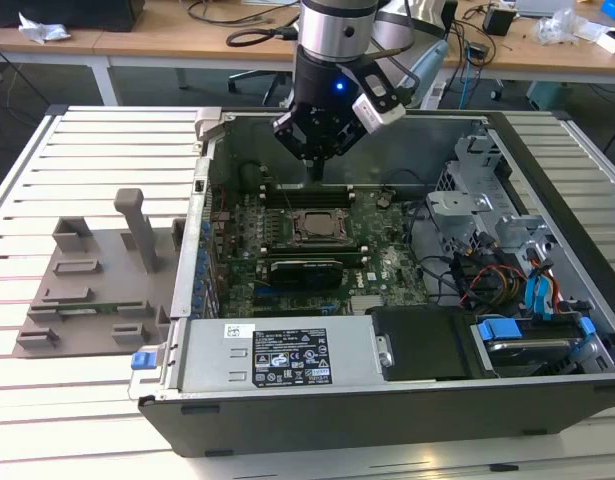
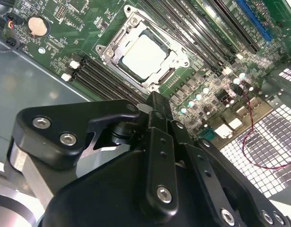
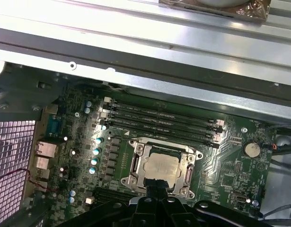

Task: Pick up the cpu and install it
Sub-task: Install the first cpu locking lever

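Open above socket [image 1: 314,226]; case walls [image 1: 190,250] around

Lab: cluttered workbenches [image 1: 167,42], opened computer case [image 1: 387,415]

Silvery cpu [image 2: 144,56], apparently flat in socket [image 2: 116,40]

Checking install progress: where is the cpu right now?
The cpu sits in the metal-framed socket on the green motherboard inside the computer case, beside the memory slots, below the gripper in the exterior view.
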You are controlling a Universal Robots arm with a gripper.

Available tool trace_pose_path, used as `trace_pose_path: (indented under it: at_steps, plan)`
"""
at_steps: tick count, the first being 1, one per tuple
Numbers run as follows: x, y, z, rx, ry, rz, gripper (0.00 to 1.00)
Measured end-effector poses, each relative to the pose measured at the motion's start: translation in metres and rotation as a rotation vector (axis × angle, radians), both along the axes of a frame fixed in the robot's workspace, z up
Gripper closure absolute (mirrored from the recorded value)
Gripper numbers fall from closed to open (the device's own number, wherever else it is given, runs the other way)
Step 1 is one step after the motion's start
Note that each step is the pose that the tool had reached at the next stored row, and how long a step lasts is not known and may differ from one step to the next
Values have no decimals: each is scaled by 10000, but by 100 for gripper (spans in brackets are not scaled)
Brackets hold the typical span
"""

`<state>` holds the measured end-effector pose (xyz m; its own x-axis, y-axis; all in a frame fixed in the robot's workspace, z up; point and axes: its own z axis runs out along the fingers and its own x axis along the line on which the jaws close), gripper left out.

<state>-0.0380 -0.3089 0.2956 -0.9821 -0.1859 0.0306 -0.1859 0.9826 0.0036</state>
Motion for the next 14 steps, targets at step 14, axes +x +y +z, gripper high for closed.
trace_pose_path:
  at_steps: [14]
  plan:
    - [-176, 2, -7, 1, -1, -2, 89]
